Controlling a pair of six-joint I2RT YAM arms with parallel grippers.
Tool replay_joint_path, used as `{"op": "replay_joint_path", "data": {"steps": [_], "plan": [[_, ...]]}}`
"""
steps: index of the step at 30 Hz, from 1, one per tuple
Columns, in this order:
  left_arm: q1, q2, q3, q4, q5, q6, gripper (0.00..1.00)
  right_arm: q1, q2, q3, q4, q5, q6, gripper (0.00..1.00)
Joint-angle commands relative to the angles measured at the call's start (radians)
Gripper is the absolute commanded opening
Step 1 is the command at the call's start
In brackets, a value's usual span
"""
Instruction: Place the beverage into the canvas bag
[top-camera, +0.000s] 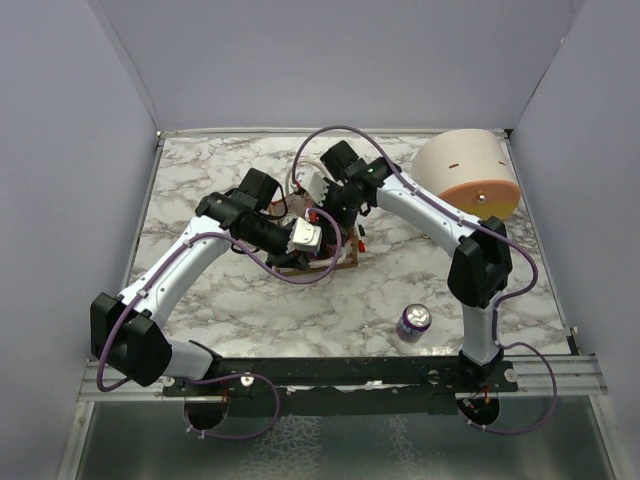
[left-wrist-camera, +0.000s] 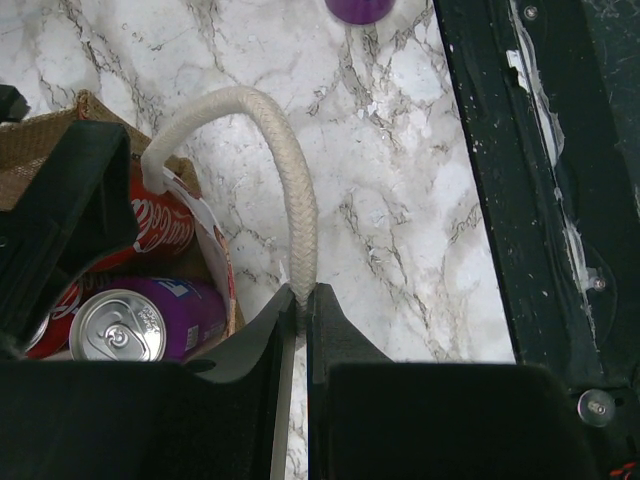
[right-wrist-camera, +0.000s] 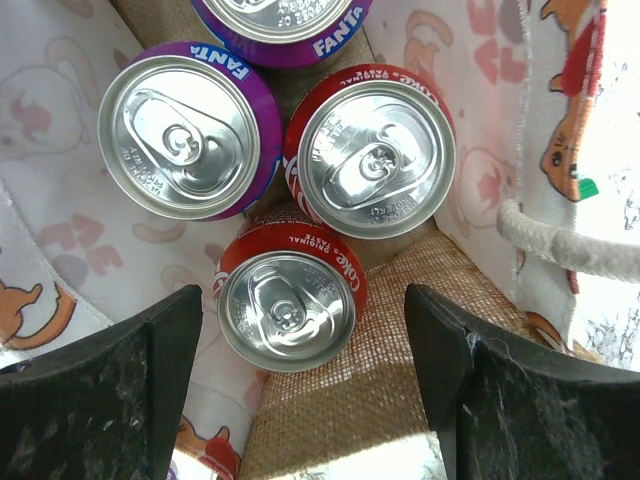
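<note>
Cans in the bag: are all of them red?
No, the right wrist view shows a purple Fanta can standing right beside a red Coke can inside the canvas bag.

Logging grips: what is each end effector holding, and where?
Left end effector pinches the white rope handle of the canvas bag; right end effector holds nothing.

top view: canvas bag mostly hidden beneath the left arm and right arm, its contents unseen. right wrist view: purple can inside the bag, cut by the upper edge. left wrist view: loose can beyond the bag, likewise cut.
</note>
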Motion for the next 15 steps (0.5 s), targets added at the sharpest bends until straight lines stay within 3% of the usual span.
{"op": "replay_joint_path", "data": {"steps": [1,15], "plan": [[-0.007,-0.028,-0.003,-0.027,0.054,0.027,0.0,-0.005,-0.064,0.053,-0.023,-0.044,0.017,0.81],[-0.007,-0.028,0.012,-0.041,0.086,0.037,0.0,-0.072,-0.233,0.016,0.023,-0.095,0.033,0.79]]}}
